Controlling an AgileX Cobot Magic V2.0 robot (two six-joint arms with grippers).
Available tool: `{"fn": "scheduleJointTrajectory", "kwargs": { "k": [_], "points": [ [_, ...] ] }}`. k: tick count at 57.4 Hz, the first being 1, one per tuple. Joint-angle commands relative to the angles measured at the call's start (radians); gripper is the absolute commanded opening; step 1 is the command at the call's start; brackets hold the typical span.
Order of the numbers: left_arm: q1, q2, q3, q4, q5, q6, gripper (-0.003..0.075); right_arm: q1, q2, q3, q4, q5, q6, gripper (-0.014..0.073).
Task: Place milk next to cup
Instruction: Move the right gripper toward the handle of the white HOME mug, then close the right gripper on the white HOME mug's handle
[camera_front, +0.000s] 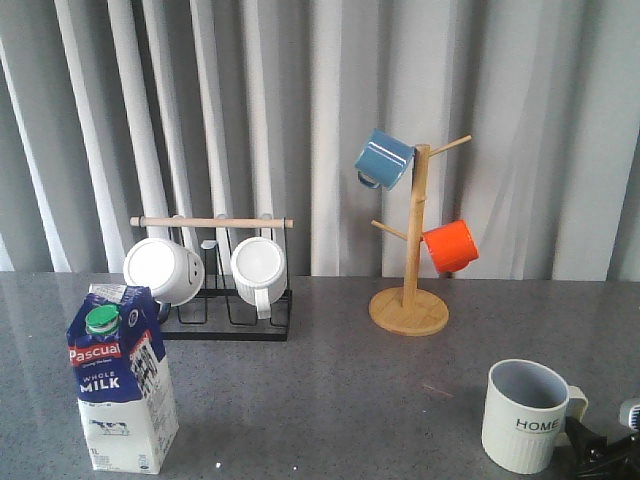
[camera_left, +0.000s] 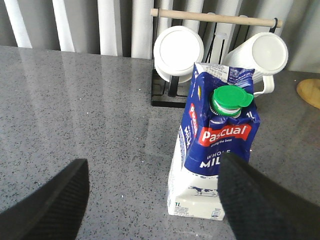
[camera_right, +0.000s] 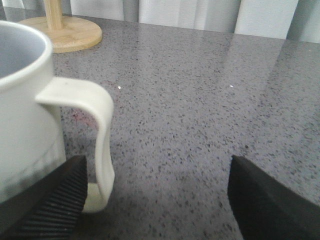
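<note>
Your milk (camera_front: 122, 380) stands upright at the near left of the worktop (camera_front: 340, 380), well apart from the cup (camera_front: 527, 415), which sits at the near right with its "HOME" lettering facing you. Nothing has been lifted yet, so the whole carry across is ahead of you.

Your left claw (camera_left: 152, 200) is spread wide and empty. In the left wrist view the carton stands off to one side, in front of one finger (camera_left: 260, 200) rather than in the gap. If you close from here, that finger is likely to strike the carton's face and push it over or skid it instead of gripping it. Centre the gap on the carton first.

The carton is tall with a narrow base, and a grip near the gabled top could let it swing or slip. A hard squeeze could buckle the cardboard walls.

Just behind the milk stands the black mug rack (camera_front: 235, 310) holding two white mugs (camera_front: 163, 270), so a lift that drifts away from you could knock them.

Your right claw (camera_right: 155, 200) is also spread wide and holds nothing, but one finger (camera_right: 45, 200) lies just beside the cup's handle (camera_right: 92, 130). Any stray move there could nudge the cup, and the arm may crowd the spot where the milk must land.
</note>
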Motion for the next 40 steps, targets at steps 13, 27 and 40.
{"fn": "scheduleJointTrajectory", "kwargs": {
  "k": [13, 27, 40],
  "points": [
    [-0.006, -0.009, -0.037, -0.007, -0.074, -0.007, 0.0523, -0.008, 0.04, -0.092, -0.113, -0.159, 0.157, 0.0396],
    [-0.006, -0.009, -0.037, -0.006, -0.074, -0.007, 0.0523, 0.002, 0.052, -0.091, -0.204, -0.231, 0.28, -0.0014],
    [-0.006, -0.009, -0.037, -0.006, -0.074, -0.007, 0.0523, 0.125, 0.027, -0.091, -0.16, -0.217, 0.306, -0.0006]
  ]
}}
